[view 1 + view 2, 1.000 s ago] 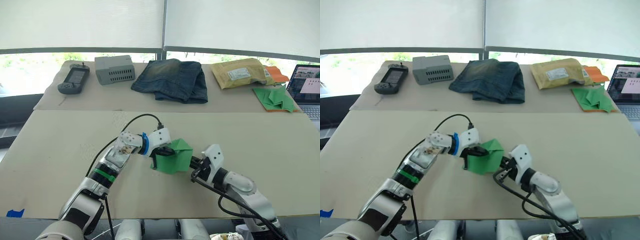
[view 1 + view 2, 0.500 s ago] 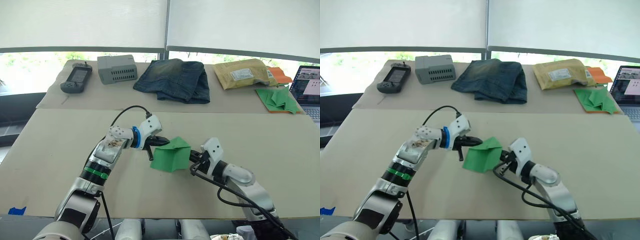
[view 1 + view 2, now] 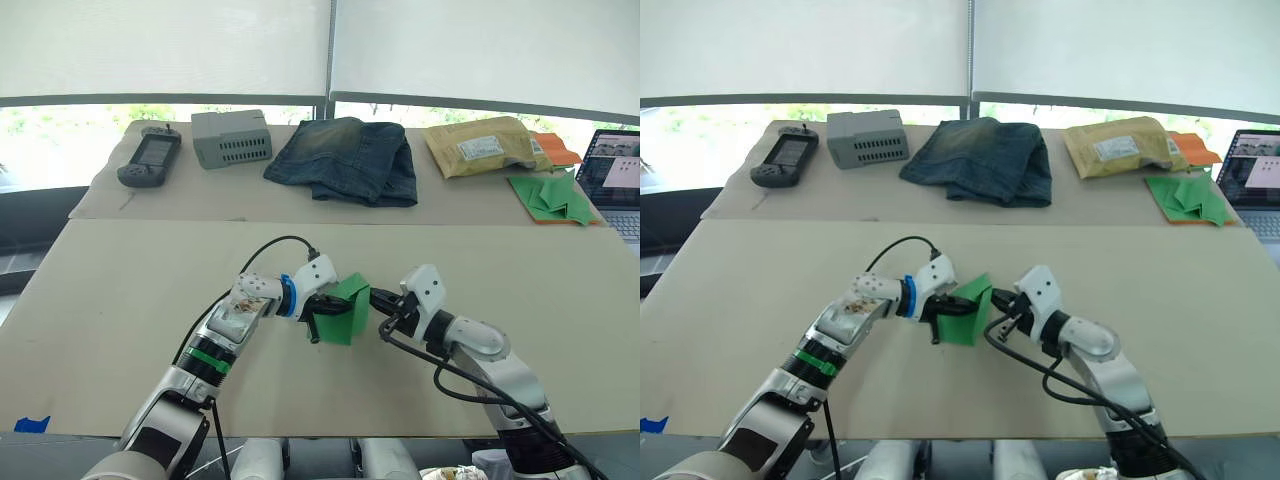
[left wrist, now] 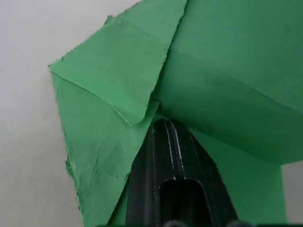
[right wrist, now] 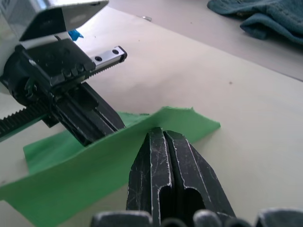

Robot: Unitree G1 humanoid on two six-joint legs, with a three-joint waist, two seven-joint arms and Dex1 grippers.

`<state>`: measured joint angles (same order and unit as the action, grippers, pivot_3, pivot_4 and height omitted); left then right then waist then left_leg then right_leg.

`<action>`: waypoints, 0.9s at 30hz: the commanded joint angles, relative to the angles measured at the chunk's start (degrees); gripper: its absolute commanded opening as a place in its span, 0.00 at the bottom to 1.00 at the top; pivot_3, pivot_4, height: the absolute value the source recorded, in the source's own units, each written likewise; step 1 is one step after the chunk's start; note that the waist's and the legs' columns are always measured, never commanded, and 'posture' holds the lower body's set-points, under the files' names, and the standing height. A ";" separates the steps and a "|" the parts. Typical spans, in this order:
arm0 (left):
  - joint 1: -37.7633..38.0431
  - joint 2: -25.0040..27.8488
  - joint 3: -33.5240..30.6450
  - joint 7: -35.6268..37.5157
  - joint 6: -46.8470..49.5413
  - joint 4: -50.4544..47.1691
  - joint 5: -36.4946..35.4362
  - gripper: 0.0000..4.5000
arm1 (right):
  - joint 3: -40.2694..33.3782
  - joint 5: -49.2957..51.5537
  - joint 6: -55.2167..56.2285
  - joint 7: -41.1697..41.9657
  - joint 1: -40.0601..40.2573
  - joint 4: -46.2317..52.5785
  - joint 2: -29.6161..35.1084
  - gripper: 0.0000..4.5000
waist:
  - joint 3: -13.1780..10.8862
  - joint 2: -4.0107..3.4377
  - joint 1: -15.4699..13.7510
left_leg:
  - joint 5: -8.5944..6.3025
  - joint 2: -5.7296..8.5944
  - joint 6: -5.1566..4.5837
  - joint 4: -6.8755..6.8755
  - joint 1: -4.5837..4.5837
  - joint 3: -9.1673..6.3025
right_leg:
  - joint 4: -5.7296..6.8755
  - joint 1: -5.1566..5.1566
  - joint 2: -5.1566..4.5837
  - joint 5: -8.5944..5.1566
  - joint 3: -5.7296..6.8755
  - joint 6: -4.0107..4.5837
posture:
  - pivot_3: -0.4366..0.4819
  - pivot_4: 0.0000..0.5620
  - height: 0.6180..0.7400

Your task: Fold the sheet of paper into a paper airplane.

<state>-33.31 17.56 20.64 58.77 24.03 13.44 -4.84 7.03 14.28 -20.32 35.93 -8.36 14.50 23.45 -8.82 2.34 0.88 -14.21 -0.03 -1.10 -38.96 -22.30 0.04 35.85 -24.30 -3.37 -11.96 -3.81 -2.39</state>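
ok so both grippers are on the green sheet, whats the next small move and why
Probably lower the sheet of paper flat onto the table and press the fold. The left gripper presses on it inside the fold and the right gripper looks shut on an edge, holding it bent upward and only loosely folded, with no sharp crease set.

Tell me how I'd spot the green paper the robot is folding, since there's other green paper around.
Start at the near, bare tan table; at its middle the left gripper and right gripper meet. The sheet of paper is the bright green, creased piece between them. The other green paper, the heap of green papers, lies untouched on an orange sheet on the far table beside the laptop.
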 commanded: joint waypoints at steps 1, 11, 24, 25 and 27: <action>-0.38 -0.70 -0.96 -0.88 -0.59 -0.37 -0.69 0.00 | -0.96 0.43 1.29 0.12 -1.18 0.43 -0.38 0.01 | 0.00 0.00 0.00 | 0.00 0.00 0.00 0.00 0.00 0.00 | 0.00 0.00 0.00 0.00 0.00 0.00 | 0.48 0.27 0.91; 1.46 1.14 -3.65 0.51 4.06 -6.43 -5.04 0.00 | 0.66 -1.06 2.55 0.63 -2.06 -2.16 -1.11 0.01 | 0.00 0.00 0.22 | 0.00 -0.02 0.00 0.03 0.00 -0.02 | 0.00 -0.02 0.02 0.01 0.00 0.02 | 0.48 0.27 0.91; -0.12 3.60 -12.07 -3.38 11.71 -11.38 -14.20 0.00 | 1.17 -1.78 3.09 1.34 -2.42 -3.23 -1.68 0.01 | -0.04 -0.04 -0.02 | 0.00 0.00 0.00 0.00 0.04 -0.07 | 0.00 0.01 -0.02 0.01 -0.02 0.01 | 0.48 0.27 0.91; -0.27 3.72 -10.79 -4.03 10.89 -10.53 -12.64 0.00 | 1.13 -1.80 3.09 1.38 -2.45 -3.24 -1.75 0.01 | -0.04 -0.04 -0.01 | 0.00 0.00 0.00 0.01 0.03 -0.07 | 0.00 0.00 -0.01 0.02 -0.02 0.03 | 0.48 0.27 0.91; -0.61 2.58 -9.13 -5.63 9.36 -7.71 -10.62 0.00 | 1.06 -1.85 3.13 1.47 -2.58 -3.41 -1.80 0.01 | -0.04 -0.04 0.00 | 0.00 0.00 0.00 0.02 0.04 -0.06 | 0.00 0.00 0.00 0.03 -0.02 0.05 | 0.48 0.27 0.91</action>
<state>-32.80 21.05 10.42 54.40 35.18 4.72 -16.98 8.54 12.39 -19.06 37.11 -10.10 10.33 21.71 -8.86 2.30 0.89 -14.21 -0.03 -1.10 -38.94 -22.26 -0.02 35.85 -24.30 -3.37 -11.92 -3.83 -2.32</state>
